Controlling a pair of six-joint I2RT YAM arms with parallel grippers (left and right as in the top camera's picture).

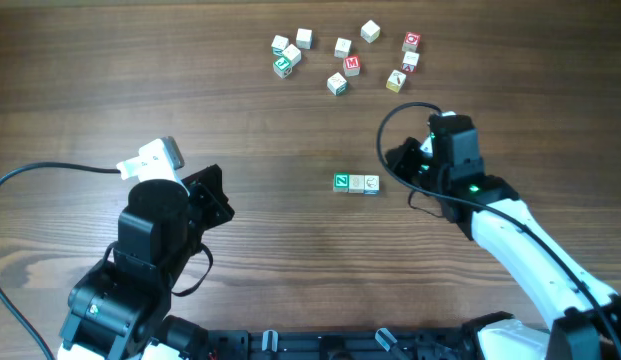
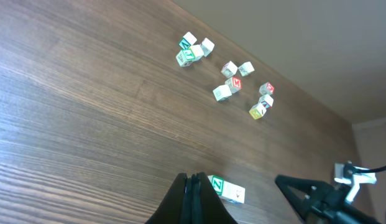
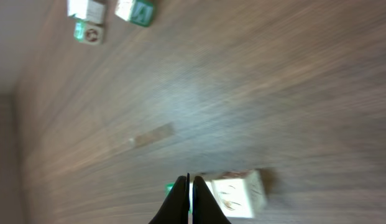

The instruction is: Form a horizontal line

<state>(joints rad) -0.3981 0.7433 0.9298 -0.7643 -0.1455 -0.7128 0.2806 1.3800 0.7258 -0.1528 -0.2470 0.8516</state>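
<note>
1. Row: three cubes sit side by side near the centre of the table point(image 1: 140, 80). L to R in the overhead view they are the green cube point(image 1: 342, 181), beige cube point(image 1: 357, 184) and blue-trim cube point(image 1: 372, 185).
2. Row fit: each cube touches its neighbour. The line runs approx. horizontal, with the R end a touch lower.
3. Left gripper point(image 2: 189, 180): fingers pressed together, nothing between them. It is high over the L side of the table, well apart from the row.
4. Left wrist view: the green cube shows just past the fingertips, with a pale cube touching it on the far side.
5. Right gripper point(image 3: 188, 183): fingers pressed together, nothing clamped. In the overhead view it is near the R end of the row, on the blue-trim cube's side, w/ a gap between them.
6. Right wrist view: a pale cube shows just beside the closed fingers and a green edge on the other side. The frame is blurred, so contact can't be told from this view.
7. Other items: loose cubes point(image 1: 340, 55) are scattered at the far edge of the table, well apart from the row. They incl. red-lettered cubes point(image 1: 352, 64).
8. Cable point(image 1: 390, 120): a black loop runs over the right arm.
</note>
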